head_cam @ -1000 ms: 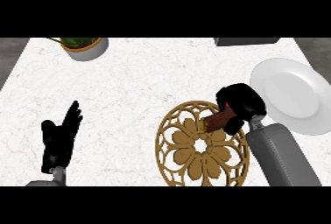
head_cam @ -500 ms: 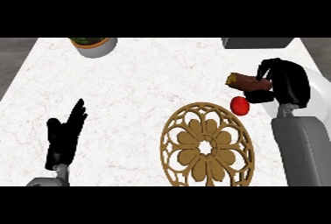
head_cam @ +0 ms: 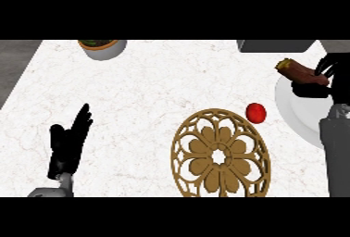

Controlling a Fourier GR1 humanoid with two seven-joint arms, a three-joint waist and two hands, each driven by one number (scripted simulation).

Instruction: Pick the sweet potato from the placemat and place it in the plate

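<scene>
Carrying the sweet potato (head_cam: 298,71) above the plate (head_cam: 292,109), the right robot hand (head_cam: 318,83) curls around it, positioned for release.

Right hand (head_cam: 315,84) at right edge of frame, upper half; fingers curled round sweet potato (head_cam: 298,71), holding it up. Grey right forearm (head_cam: 336,148) running straight down along right edge. Left hand (head_cam: 70,143) at lower left, open, fingers straight, pointing up and slightly right, resting.
</scene>
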